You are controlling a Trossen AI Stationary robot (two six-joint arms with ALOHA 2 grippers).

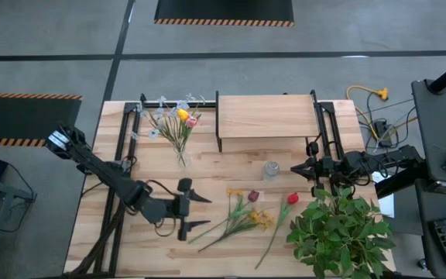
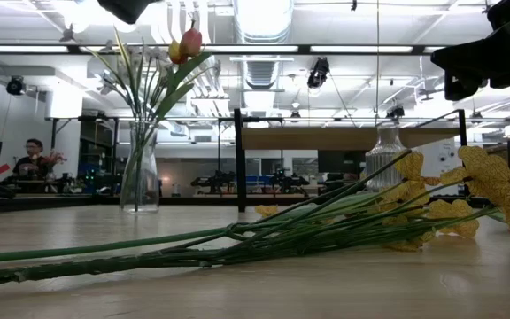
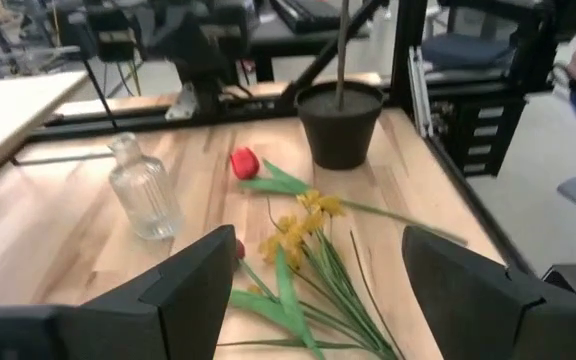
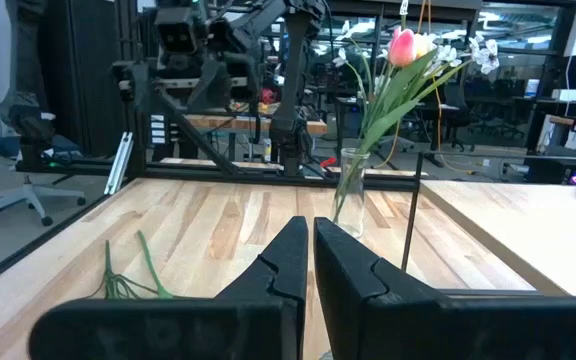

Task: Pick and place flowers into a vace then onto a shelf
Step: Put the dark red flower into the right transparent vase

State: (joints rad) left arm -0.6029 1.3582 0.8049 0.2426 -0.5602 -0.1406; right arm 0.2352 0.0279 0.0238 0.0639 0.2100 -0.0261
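Several loose flowers [image 1: 242,219] lie flat on the wooden tabletop near its front: yellow blossoms [image 3: 298,225], a red tulip [image 3: 244,163] and a dark red head [image 1: 254,196]. My left gripper [image 1: 201,211] hovers open just left of their stem ends, touching nothing. A clear vase holding pink, yellow and pale sprigs [image 1: 178,124] stands at the far left. An empty ribbed glass vase [image 1: 272,169] stands in front of the shelf [image 1: 265,116]. My right gripper [image 1: 300,168] waits shut to the right of the empty vase.
A bushy green plant [image 1: 339,229] in a dark pot [image 3: 340,125] fills the near right corner. Black frame rails [image 1: 327,128] run along both table sides. Bare tabletop lies between the filled vase and my left gripper. A person [image 2: 32,164] sits far behind the table.
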